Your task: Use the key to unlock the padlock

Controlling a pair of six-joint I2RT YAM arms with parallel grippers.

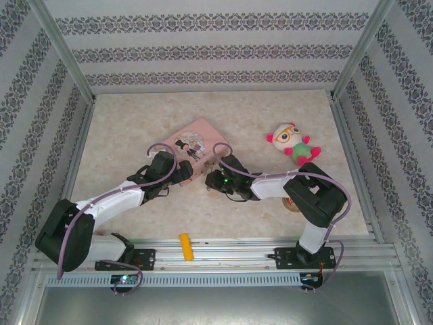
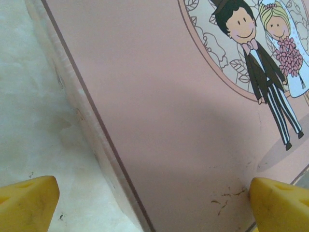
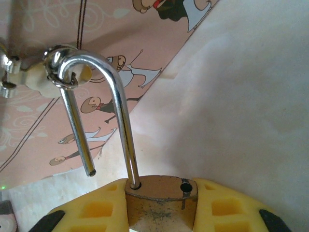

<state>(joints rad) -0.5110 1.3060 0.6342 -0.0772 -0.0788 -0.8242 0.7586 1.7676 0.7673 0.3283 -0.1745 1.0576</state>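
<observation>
Right gripper (image 3: 161,215): pinching small brass padlock (image 3: 161,193) tight by body. Silver loop (image 3: 123,121) with one end out of its hole, hooked through ring (image 3: 60,60) on pink tin (image 3: 29,135). Left gripper (image 2: 154,203): wide open, holding nothing, over tin lid at its edge. Bare table (image 3: 241,96) beside padlock.

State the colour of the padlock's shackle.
The shackle is shiny silver, rising from the brass padlock; best seen in the right wrist view.

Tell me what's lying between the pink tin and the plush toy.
Nothing: in the top external view, the stretch of table between the pink tin and the plush toy is bare.
</observation>
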